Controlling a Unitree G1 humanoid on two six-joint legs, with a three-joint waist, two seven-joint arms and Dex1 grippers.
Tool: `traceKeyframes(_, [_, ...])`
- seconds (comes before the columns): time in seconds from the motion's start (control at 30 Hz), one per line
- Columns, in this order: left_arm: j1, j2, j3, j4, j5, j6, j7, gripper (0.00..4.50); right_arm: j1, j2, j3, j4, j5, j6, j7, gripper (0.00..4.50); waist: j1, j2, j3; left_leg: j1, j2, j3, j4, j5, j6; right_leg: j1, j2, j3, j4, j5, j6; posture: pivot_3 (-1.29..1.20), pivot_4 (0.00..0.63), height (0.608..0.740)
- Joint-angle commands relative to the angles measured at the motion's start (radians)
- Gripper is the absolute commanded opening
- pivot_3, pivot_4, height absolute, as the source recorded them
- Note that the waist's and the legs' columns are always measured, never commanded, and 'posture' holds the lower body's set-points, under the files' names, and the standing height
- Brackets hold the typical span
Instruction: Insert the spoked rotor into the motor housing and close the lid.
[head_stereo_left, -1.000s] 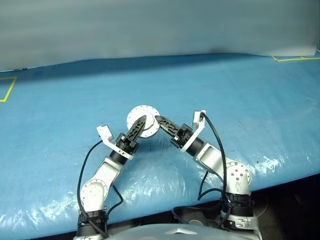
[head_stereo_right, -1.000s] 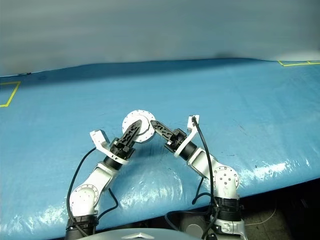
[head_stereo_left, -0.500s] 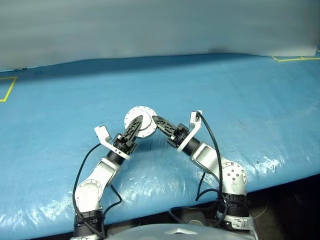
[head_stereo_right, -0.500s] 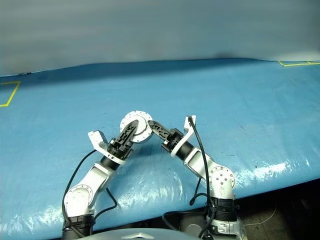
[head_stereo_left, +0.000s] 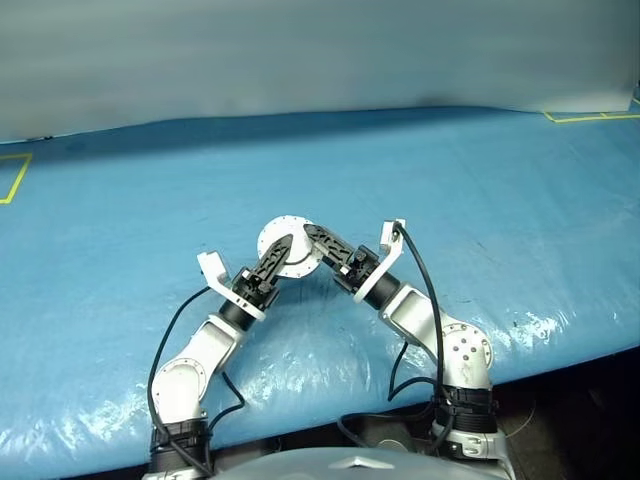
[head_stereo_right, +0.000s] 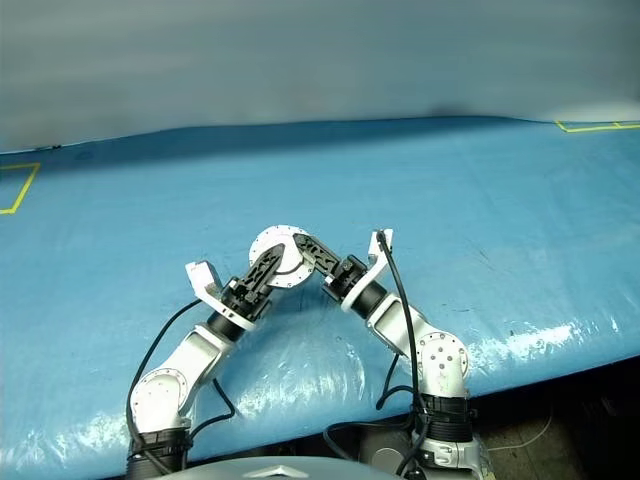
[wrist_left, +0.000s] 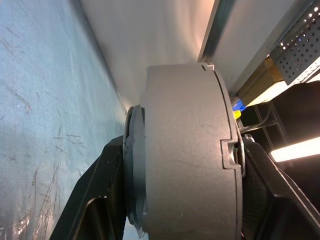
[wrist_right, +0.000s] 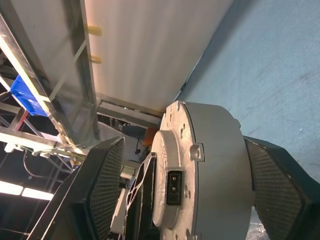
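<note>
Silver-grey metal: housing (wrist_right: 215, 170), round, drum-shaped, with a flanged face carrying a small rectangular socket.
Housing, place: between the two grippers, where their tips meet; raised clear of the tarp, held level with one flat round face turned up toward the head camera.
Housing, rim: small notches or teeth spaced around the edge in the head views.
Thin disc (wrist_left: 134, 175): darker grey, flush against one flat face of the housing, on the side of one left finger.
Left gripper (head_stereo_left: 284, 244): reaches in from the left, pointing forward and right, slightly upward.
Left gripper, state: clamped on the housing; the black fingers (wrist_left: 95, 200) press on its two opposite flat sides, one on the thin disc, one on the far face.
Right gripper (head_stereo_left: 312, 233): reaches in from the right, pointing forward and left; its tips lie just beside those of the left gripper.
Right gripper, state: jaws apart, straddling the housing; one textured finger (wrist_right: 105, 185) stands off from the flanged face with a plain gap, the other lies close by the drum's far side, and contact there cannot be told.
Tarp (head_stereo_left: 450, 170): blue, wrinkled, glossy at the near edge; beneath both grippers.
Tape (head_stereo_left: 12, 180): yellow lines on the tarp, well apart from both grippers, far left.
Cable (head_stereo_left: 425, 270): black, looping along the right arm behind its gripper.
Backdrop (head_stereo_left: 300, 50): plain grey wall beyond the tarp.
</note>
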Motion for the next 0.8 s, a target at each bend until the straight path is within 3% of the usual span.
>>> traceKeyframes(0.03, [-0.032,-0.015,0.020,-0.064,-0.002,-0.051,-0.012,2.68,-0.017,0.004,0.013,-0.045,0.017,-0.007,0.021,3.76,0.000,0.000,0.000,0.000,0.000,0.000,0.000,0.000,0.000,0.000,0.000,0.000,0.000,0.000,0.000,0.00,0.150,0.740])
traceKeyframes(0.3, [-0.103,0.027,0.151,-0.043,0.036,-0.189,0.012,2.68,-0.011,-0.039,0.006,-0.054,-0.067,-0.042,0.013,3.76,0.000,0.000,0.000,0.000,0.000,0.000,0.000,0.000,0.000,0.000,0.000,0.000,0.000,0.000,0.000,0.00,0.150,0.740])
traceKeyframes(0.5, [-0.121,0.073,0.214,0.026,0.217,-0.316,0.073,2.68,0.001,-0.137,0.052,-0.107,-0.287,-0.117,0.025,3.76,0.002,0.000,0.000,0.000,-0.003,0.000,0.000,0.002,-0.004,0.001,0.000,0.000,-0.001,0.001,0.001,0.00,0.150,0.740])
traceKeyframes(0.8, [-0.091,0.088,0.248,0.136,0.289,-0.319,0.084,2.68,0.012,-0.139,0.077,-0.114,-0.375,-0.130,0.067,3.76,0.002,-0.005,0.003,0.000,-0.001,0.000,0.000,0.002,-0.004,0.001,0.000,-0.001,-0.001,0.001,0.002,0.00,0.150,0.740])
